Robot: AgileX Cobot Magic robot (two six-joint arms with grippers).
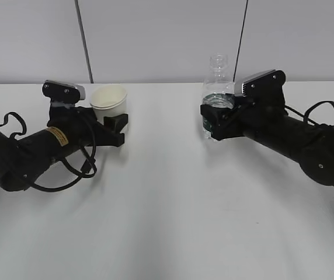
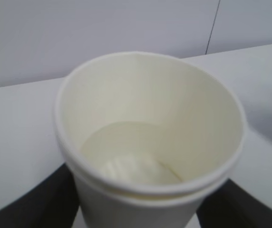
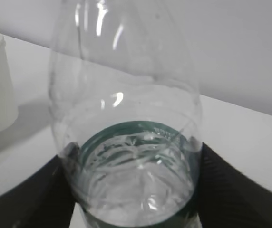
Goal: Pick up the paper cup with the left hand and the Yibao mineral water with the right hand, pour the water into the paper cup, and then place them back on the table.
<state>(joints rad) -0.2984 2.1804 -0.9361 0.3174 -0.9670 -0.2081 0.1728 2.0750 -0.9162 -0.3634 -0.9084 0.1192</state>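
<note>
Left claw (image 1: pixel 115 129) clamped on paper cup (image 1: pixel 110 103), right claw (image 1: pixel 216 121) clamped on water bottle (image 1: pixel 218 93), both upright low over or on the worktop (image 1: pixel 167 221), well apart; pour is done, lower both upright onto the table and let go.

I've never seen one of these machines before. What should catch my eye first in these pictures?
Two black arms lie low across the white table, one from each side. The left hand has its gripper around a small paper cup that stands upright, with what looks like a little water at the bottom in the left wrist view. The right hand grips the Yibao mineral water, an uncapped clear bottle standing upright, water only in its lower part.
</note>
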